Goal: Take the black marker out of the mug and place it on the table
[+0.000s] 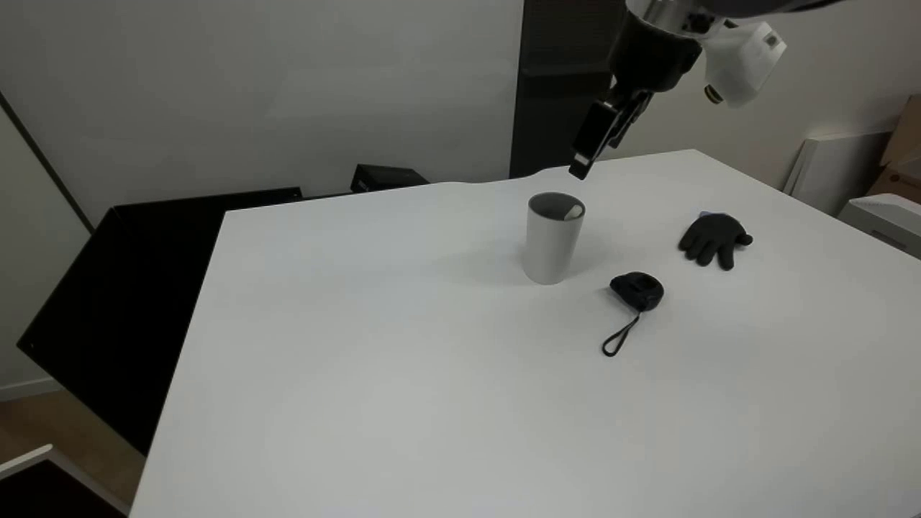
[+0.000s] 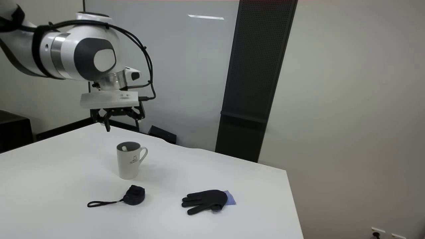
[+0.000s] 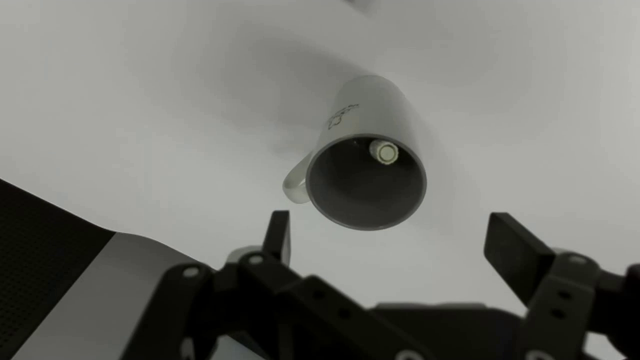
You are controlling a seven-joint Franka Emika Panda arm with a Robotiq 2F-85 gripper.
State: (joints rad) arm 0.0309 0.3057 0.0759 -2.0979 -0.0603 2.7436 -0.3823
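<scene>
No text, brand or number can be read. A small dark line drawing (image 2: 133, 159) is borne on the outer wall of the mug (image 2: 125, 167), which is set near the far edge of the tabletop (image 2: 252, 196). It is shown in an exterior view and the wrist view; no letters can be made out.

Marker (image 2: 124, 148) in mug (image 2: 125, 166); gripper (image 2: 122, 127) nr. – spread wide.

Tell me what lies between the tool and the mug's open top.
Only open air: both exterior views show a bare gap between the tool and the mug, and the wrist view shows nothing covering the mug.
</scene>
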